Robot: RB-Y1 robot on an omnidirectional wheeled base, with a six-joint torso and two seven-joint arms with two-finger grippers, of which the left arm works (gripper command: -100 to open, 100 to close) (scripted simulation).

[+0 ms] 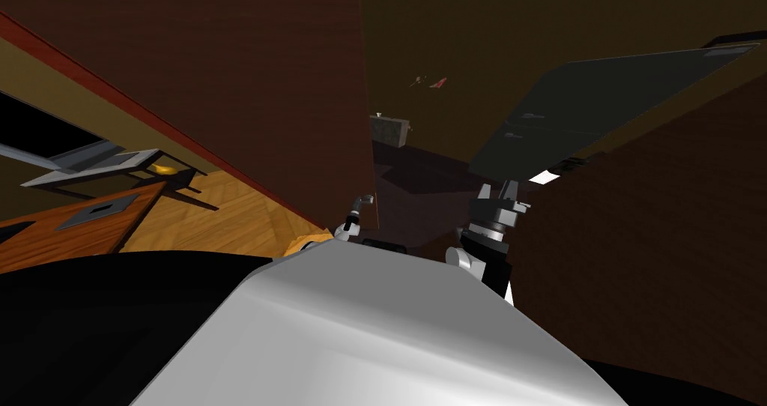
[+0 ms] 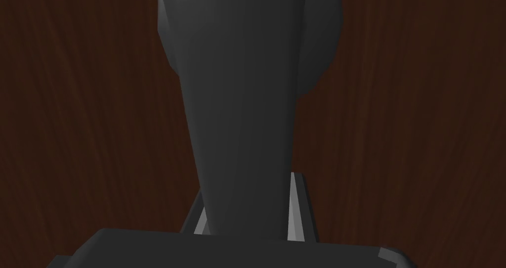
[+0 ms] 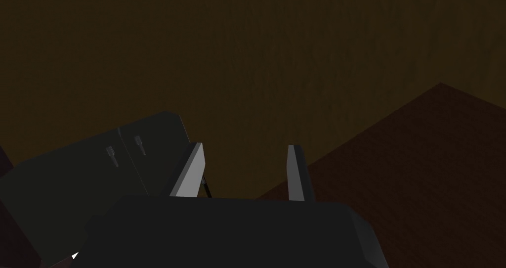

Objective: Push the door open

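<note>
Our left hand (image 2: pixel 247 197) is clenched around the dark handle (image 2: pixel 242 107) of the brown door (image 2: pixel 74 131) just ahead, giving us purchase to push. Our right hand (image 3: pixel 245 151) hangs released, holding nothing.

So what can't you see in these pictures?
- Left wrist view: the handle hides most of the left fingers, and the picture's edge cuts off the handle's far end.
- Head view: the red thing on the far wall is too small to name.
- Head view: the door hides whatever is behind it.
</note>
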